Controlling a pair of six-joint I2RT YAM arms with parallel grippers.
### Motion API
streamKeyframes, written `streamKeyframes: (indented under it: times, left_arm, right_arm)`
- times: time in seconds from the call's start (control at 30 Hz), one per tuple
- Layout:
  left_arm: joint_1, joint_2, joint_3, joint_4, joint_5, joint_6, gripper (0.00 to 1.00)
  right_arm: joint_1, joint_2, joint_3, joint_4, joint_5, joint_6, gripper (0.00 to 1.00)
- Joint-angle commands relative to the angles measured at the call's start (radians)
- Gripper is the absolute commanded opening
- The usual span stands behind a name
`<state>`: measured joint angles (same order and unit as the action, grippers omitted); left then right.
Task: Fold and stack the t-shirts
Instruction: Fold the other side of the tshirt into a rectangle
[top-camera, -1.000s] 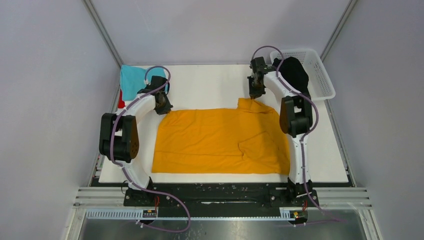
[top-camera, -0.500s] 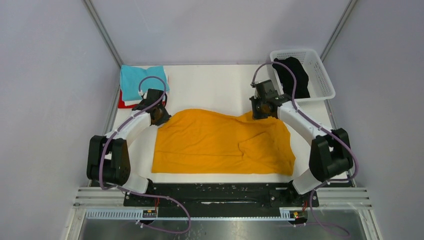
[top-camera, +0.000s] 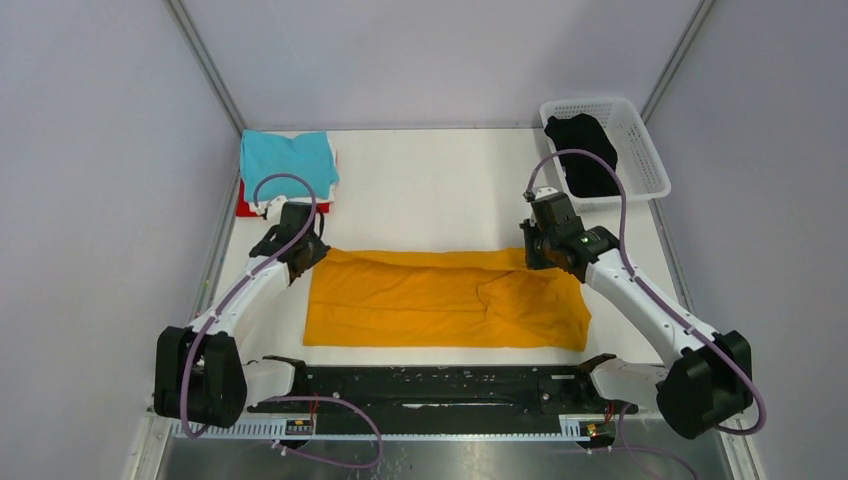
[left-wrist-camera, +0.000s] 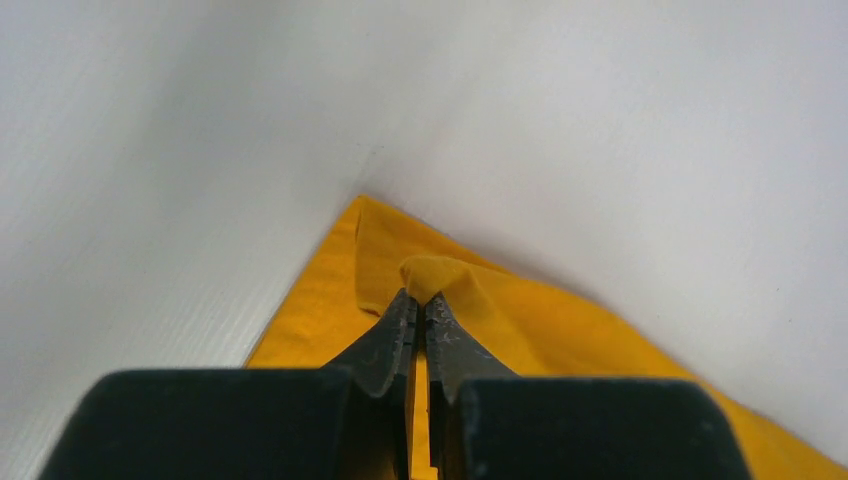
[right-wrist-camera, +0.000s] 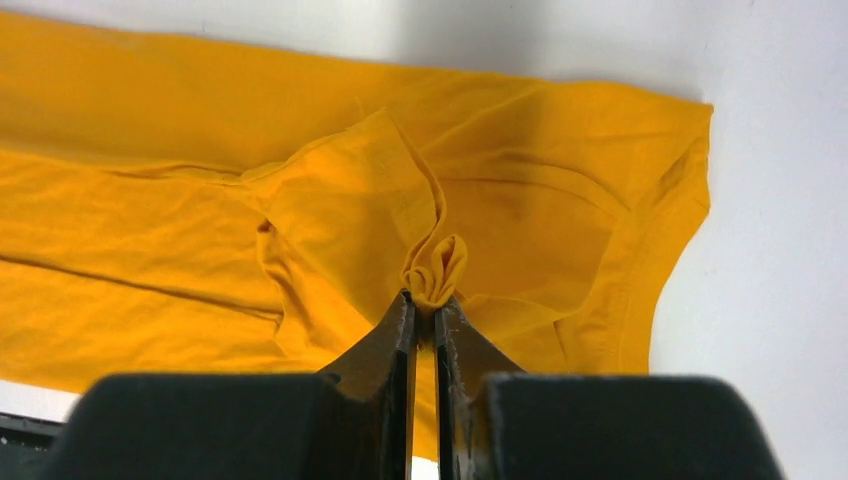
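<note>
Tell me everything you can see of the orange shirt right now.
The orange t-shirt is plain mustard-orange soft cloth, lightly wrinkled. It lies on the white table as a wide, shallow band across the near half, apparently layered, with a sleeve lying on top right of centre. The left end effector is shut on a pinch at its far left corner, the right end effector on a bunched pinch near its far right corner. Nothing else touches it.

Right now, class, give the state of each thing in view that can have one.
Orange shirt: laid out, far corners pinched.
Left end effector: shut on orange shirt.
Right end effector: shut on orange shirt.
Teal shirt: folded flat.
Black shirt: crumpled in basket.
</note>
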<state>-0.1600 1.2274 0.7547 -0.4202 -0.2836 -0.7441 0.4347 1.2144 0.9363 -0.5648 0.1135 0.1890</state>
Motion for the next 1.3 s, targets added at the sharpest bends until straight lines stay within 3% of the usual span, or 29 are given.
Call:
streamKeyframes:
  times: [0.0,0.3,0.43,0.47,0.53,0.57,0.6,0.63,0.7,0.8,0.93,1.03,1.1,1.17,1.27]
  left_arm:
    - [0.001,-0.067,-0.031,0.035,-0.083,-0.046,0.00]
    - [0.000,-0.078,-0.097,0.032,-0.098,-0.110,0.00]
    - [0.001,-0.111,-0.126,-0.014,-0.126,-0.154,0.16]
    - [0.001,-0.125,-0.132,-0.036,-0.139,-0.166,0.22]
    - [0.000,-0.167,-0.136,-0.106,-0.192,-0.197,0.43]
    - [0.000,-0.194,-0.136,-0.143,-0.218,-0.214,0.55]
    - [0.000,-0.223,-0.132,-0.187,-0.242,-0.233,0.66]
    - [0.001,-0.255,-0.128,-0.222,-0.262,-0.248,0.77]
    - [0.001,-0.324,-0.112,-0.268,-0.280,-0.259,0.97]
    - [-0.001,-0.416,-0.088,-0.246,-0.212,-0.228,0.99]
    - [-0.001,-0.440,-0.086,-0.094,0.056,-0.125,0.99]
    - [-0.007,-0.355,-0.098,0.051,0.266,-0.080,0.99]
    - [-0.012,-0.249,-0.087,0.092,0.365,-0.065,0.99]
    - [-0.021,-0.164,-0.081,0.127,0.395,-0.057,0.99]
    - [-0.025,-0.070,-0.085,0.171,0.407,-0.054,0.99]
  right_arm:
    - [0.021,-0.071,-0.039,-0.070,0.035,0.013,0.03]
    - [0.061,-0.118,-0.130,-0.087,-0.008,0.073,0.06]
    - [0.123,-0.119,-0.156,-0.147,-0.063,0.168,0.18]
    - [0.151,-0.116,-0.161,-0.195,-0.054,0.212,0.27]
    - [0.213,-0.132,-0.195,-0.277,-0.050,0.280,0.46]
    - [0.241,-0.152,-0.216,-0.308,-0.057,0.309,0.60]
    - [0.271,-0.182,-0.237,-0.334,-0.084,0.319,0.88]
    - [0.294,-0.216,-0.249,-0.357,-0.107,0.318,0.98]
    - [0.315,-0.299,-0.246,-0.400,-0.146,0.308,0.99]
    - [0.317,-0.435,-0.227,-0.346,-0.129,0.290,0.99]
    - [0.315,-0.488,-0.263,-0.135,-0.072,0.340,1.00]
    - [0.311,-0.425,-0.291,0.037,0.002,0.378,0.99]
    - [0.303,-0.339,-0.286,0.124,-0.055,0.371,0.99]
    - [0.302,-0.236,-0.256,0.195,-0.143,0.336,1.00]
    - [0.301,-0.081,-0.220,0.257,-0.137,0.301,1.00]
